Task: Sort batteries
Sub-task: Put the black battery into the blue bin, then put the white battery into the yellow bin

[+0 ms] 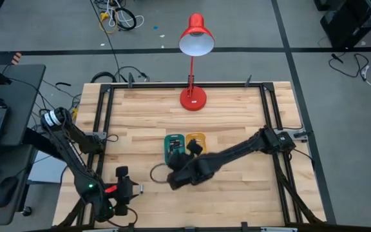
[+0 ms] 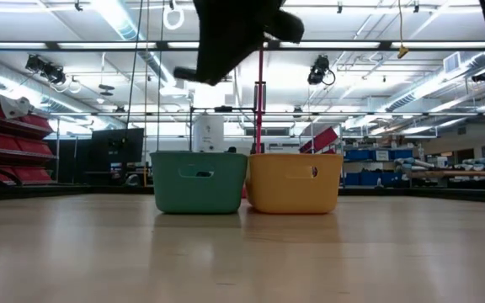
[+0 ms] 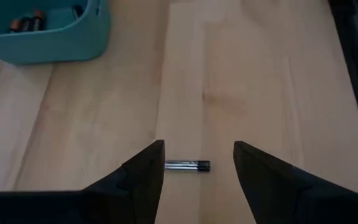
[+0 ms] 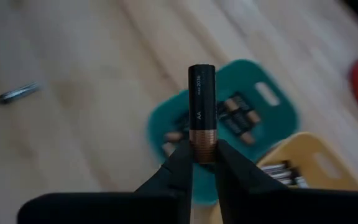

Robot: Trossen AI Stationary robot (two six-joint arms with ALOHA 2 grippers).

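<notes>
The battery (image 4: 202, 106) you hold in the right gripper (image 4: 204, 152) is pinched only at its copper end, standing up well clear of the fingers, above the teal bin (image 4: 225, 124) and near the yellow bin (image 4: 309, 165). With so short a bite, the battery can pivot or slip out if you swing the wrist fast, and it may then drop into the wrong bin or roll off across the table (image 1: 237, 122). The two bins touch side by side, so a release near their shared wall risks a wrong sort. A second, thin silvery battery (image 3: 187, 165) lies on the bare wood just ahead of your left gripper (image 3: 197, 168), whose fingers stand open on either side of it. Lying on its side, it will probably roll if one finger nudges it first.
</notes>
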